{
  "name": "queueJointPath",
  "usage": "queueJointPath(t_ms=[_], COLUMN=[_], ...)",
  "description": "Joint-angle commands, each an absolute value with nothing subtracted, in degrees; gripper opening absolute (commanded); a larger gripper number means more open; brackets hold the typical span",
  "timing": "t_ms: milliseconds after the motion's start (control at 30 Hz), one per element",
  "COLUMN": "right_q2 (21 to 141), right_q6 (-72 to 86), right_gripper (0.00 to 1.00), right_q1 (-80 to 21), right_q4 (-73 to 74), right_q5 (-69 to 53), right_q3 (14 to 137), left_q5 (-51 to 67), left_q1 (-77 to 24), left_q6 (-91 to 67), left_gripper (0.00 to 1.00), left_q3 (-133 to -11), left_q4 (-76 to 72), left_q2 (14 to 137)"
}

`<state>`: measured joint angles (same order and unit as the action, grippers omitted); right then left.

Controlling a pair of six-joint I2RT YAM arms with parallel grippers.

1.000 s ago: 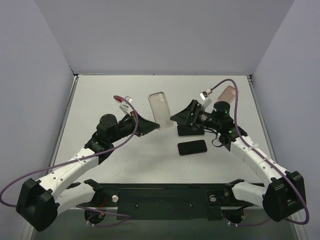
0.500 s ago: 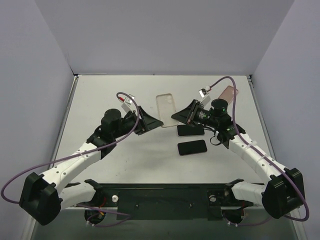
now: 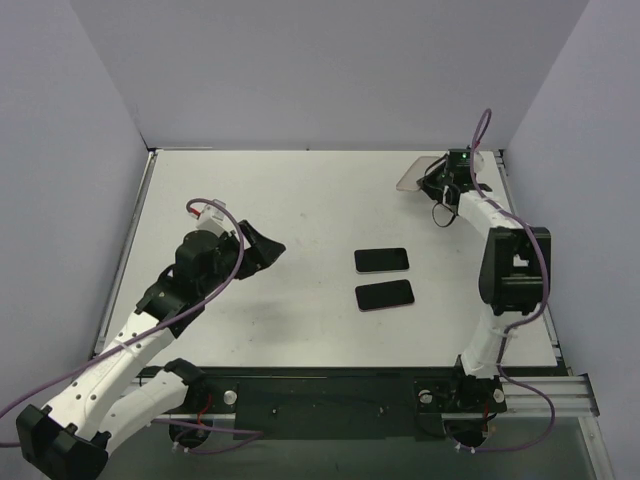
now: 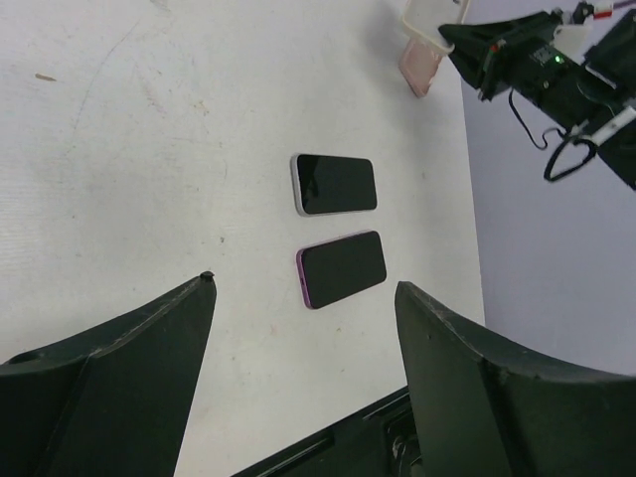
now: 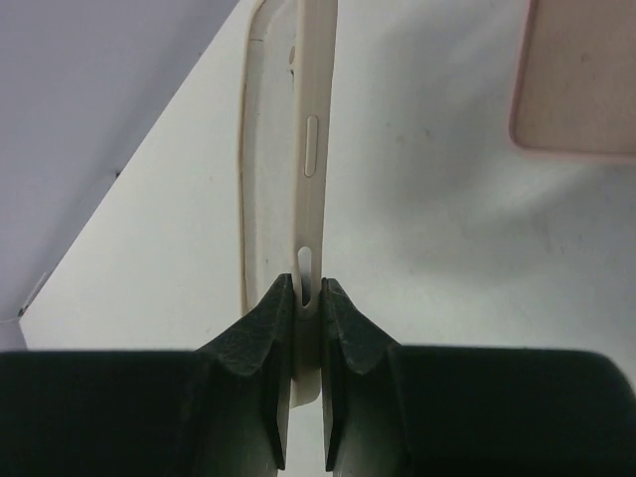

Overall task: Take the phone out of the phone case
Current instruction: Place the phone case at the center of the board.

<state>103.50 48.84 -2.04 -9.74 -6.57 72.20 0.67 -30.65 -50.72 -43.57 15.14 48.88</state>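
The cream phone case [image 5: 310, 149] stands on edge above the table, and my right gripper [image 5: 308, 298] is shut on its side wall. From above, the case [image 3: 409, 176] hangs at the far right corner, in front of that gripper [image 3: 428, 180]. The phone [image 3: 381, 260], black-screened with a pale rim, lies flat and bare at the table's middle, also visible as the phone [image 4: 334, 184] in the left wrist view. My left gripper [image 3: 266, 247] is open and empty, well to the phone's left; its jaws [image 4: 303, 288] stand wide apart above the table.
A second phone with a purple rim [image 3: 385, 295] lies just nearer than the first. A pink case [image 5: 581, 89] rests on the table beside the held case. Purple-grey walls close in the table on three sides.
The left gripper let go of the case, opened and drew back to the left. The right gripper shut on the case and carried it to the far right corner.
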Motion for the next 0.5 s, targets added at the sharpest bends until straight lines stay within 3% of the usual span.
queueJointPath(t_ms=[0,33,100,167,233,333,467], right_q2=[114.5,117.8,121.8,123.1,120.4,110.6,92.1], right_q6=[43.9,44.7,44.7,42.3,39.3,35.1,30.2], right_gripper=[0.00,0.04,0.28,0.68,0.87,0.88,0.88], right_q1=[-0.4,-0.3,-0.2,-0.2,-0.3,-0.2,-5.7], right_q4=[-7.9,-8.0,-5.6,1.1,8.7,17.8,21.0], right_q5=[-8.8,-10.8,-12.1,-10.5,-5.9,4.0,14.2], right_q3=[87.3,90.4,95.7,98.7,97.7,94.7,79.4], left_q5=[0.0,0.0,-0.3,-0.4,0.0,0.0,0.0], left_q1=[-30.6,-30.6,-30.6,-30.6,-30.6,-30.6,-30.7], left_q6=[-47.5,-47.1,-46.8,-46.8,-46.7,-46.7,-46.3], left_gripper=[0.83,0.82,0.83,0.83,0.83,0.83,0.82], left_q3=[-44.8,-45.1,-45.2,-45.0,-45.1,-45.4,-44.5], left_q4=[18.8,19.7,20.0,19.5,19.3,19.3,17.4], left_q2=[45.9,45.5,44.0,43.4,43.4,44.1,45.1])
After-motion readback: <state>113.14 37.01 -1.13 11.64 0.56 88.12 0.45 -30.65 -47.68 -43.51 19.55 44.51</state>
